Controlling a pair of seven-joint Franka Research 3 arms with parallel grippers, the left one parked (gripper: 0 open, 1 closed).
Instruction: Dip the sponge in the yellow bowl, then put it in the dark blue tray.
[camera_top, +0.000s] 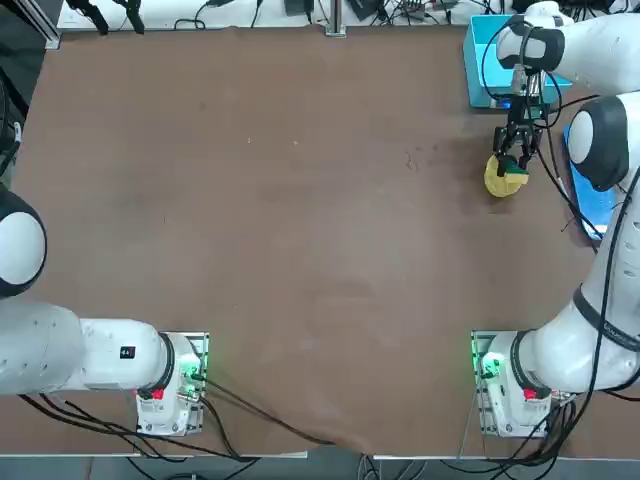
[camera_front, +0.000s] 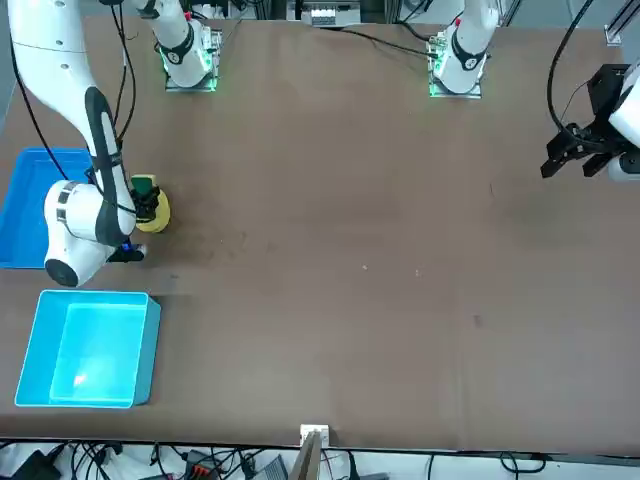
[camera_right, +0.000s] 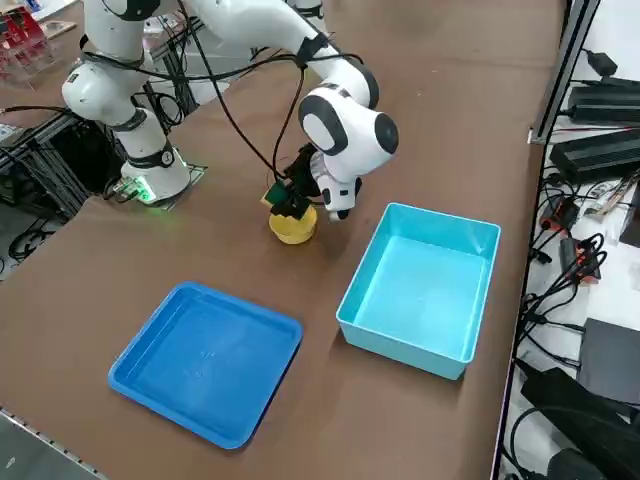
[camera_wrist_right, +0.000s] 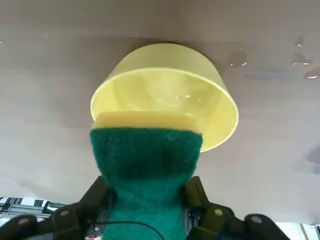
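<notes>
The right gripper (camera_wrist_right: 148, 200) hangs over the far right part of the brown table (camera_top: 300, 220), and its two fingers (camera_wrist_right: 197, 195) pinch the sponge (camera_wrist_right: 146, 165) between them. In the wrist view the fingers press into the sponge from either side, so that its dark green scouring face bulges out beyond their tips, and the yellow layer forms the edge farthest from the fingers.

Just past that yellow edge sits the yellow bowl (camera_wrist_right: 165, 90). The sponge's leading end stands at the bowl's near rim and overlaps the opening, but whether it touches the rim or the inside I cannot tell. From overhead the sponge (camera_top: 513, 166) and the fingers cover the upper part of the bowl (camera_top: 500, 182); from the raised side view the bowl (camera_right: 293, 227) lies directly beneath the fingertips, with the sponge (camera_right: 282, 194) held above it.

The dark blue tray (camera_right: 205, 360) lies well apart from the fingers, on the robot's near right side of the bowl. A light cyan bin (camera_right: 420, 288) stands near the fingers on the other side, farther from the robot.
</notes>
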